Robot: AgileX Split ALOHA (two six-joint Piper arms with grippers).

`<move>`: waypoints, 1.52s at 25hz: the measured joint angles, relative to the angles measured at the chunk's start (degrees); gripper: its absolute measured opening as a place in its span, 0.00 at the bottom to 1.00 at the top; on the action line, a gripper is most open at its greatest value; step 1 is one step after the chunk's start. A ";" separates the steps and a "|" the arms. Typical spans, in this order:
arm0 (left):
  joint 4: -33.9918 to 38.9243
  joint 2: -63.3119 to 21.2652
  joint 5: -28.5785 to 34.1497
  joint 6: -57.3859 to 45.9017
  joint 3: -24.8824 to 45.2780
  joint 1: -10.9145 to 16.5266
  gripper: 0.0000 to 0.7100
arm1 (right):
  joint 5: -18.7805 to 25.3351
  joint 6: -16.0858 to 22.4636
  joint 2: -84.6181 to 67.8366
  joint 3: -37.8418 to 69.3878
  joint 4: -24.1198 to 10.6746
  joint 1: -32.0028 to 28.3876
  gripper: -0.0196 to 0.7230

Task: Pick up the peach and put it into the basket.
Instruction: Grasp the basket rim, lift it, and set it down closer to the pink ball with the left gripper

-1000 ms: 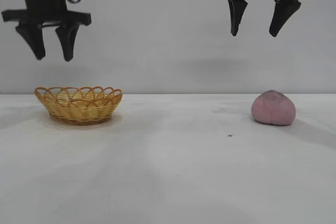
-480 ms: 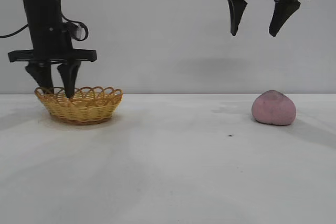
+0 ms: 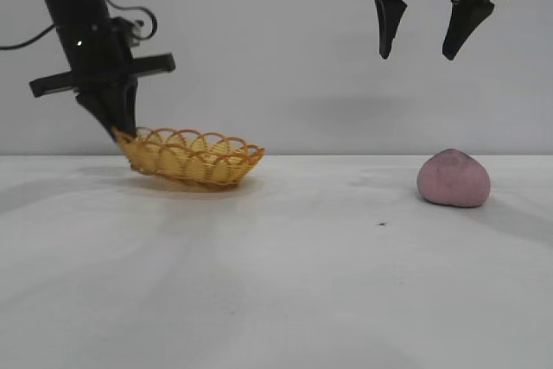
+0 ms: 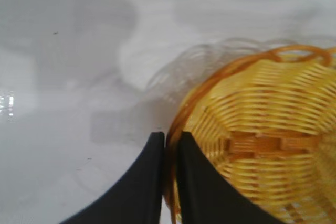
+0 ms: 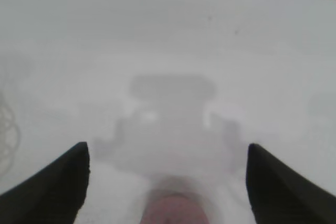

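Since a second ago the left tool (image 3: 119, 124) has dropped onto the basket (image 3: 192, 158), pinched its rim at nine o'clock, and dragged it toward the peach (image 3: 454, 178), tilting that end off the tabletop (image 3: 276, 283). Its jaws are clamped tight on the wicker in the left wrist view. The right tool (image 3: 428, 36) hangs spread wide and empty above the peach, which sits at three o'clock on the tabletop. Risk now: the thin rim could slip free, or the tilted basket could flip. No labels or writing show anywhere.
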 joint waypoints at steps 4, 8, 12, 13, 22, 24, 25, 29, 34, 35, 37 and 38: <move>-16.26 -6.55 -8.40 5.93 12.34 -0.01 0.00 | 1.03 0.00 0.00 0.00 -0.64 -0.48 0.75; -31.96 -15.03 -21.66 16.54 35.11 -3.62 0.00 | 0.92 0.00 0.00 0.00 -0.49 -0.57 0.75; -37.31 -18.58 -29.05 21.78 49.04 -8.39 0.00 | 0.71 0.00 0.00 0.00 0.12 -0.57 0.75; -38.28 -18.63 -29.79 22.21 50.59 -9.03 0.00 | 0.58 0.00 0.00 0.00 0.10 -0.57 0.75; -41.40 -19.58 -33.39 23.70 52.84 -11.58 0.09 | 0.58 0.00 0.00 0.00 0.26 -0.57 0.75; -41.48 -19.58 -33.27 23.91 52.93 -11.61 0.19 | 0.58 0.00 0.00 0.00 0.36 -0.57 0.75; -41.48 -19.58 -33.27 23.91 52.93 -11.61 0.27 | 0.58 0.00 0.00 0.00 0.36 -0.57 0.75; -41.48 -21.00 -33.19 23.91 53.26 -11.61 0.53 | 0.58 0.00 0.00 0.00 0.36 -0.57 0.75; -38.15 -26.78 -33.59 23.91 53.36 -10.94 0.52 | 0.58 0.00 0.00 0.00 0.61 -0.57 0.75; -37.52 -27.84 -33.59 23.91 53.36 -10.18 0.58 | 0.58 0.00 0.00 0.00 0.71 -0.57 0.75; -34.44 -29.78 -33.04 24.01 53.36 -7.04 0.56 | 0.58 0.00 0.00 0.00 0.93 -0.57 0.75; -31.34 -30.27 -32.18 24.01 53.36 -5.38 0.56 | 0.58 0.00 0.00 0.00 1.05 -0.57 0.75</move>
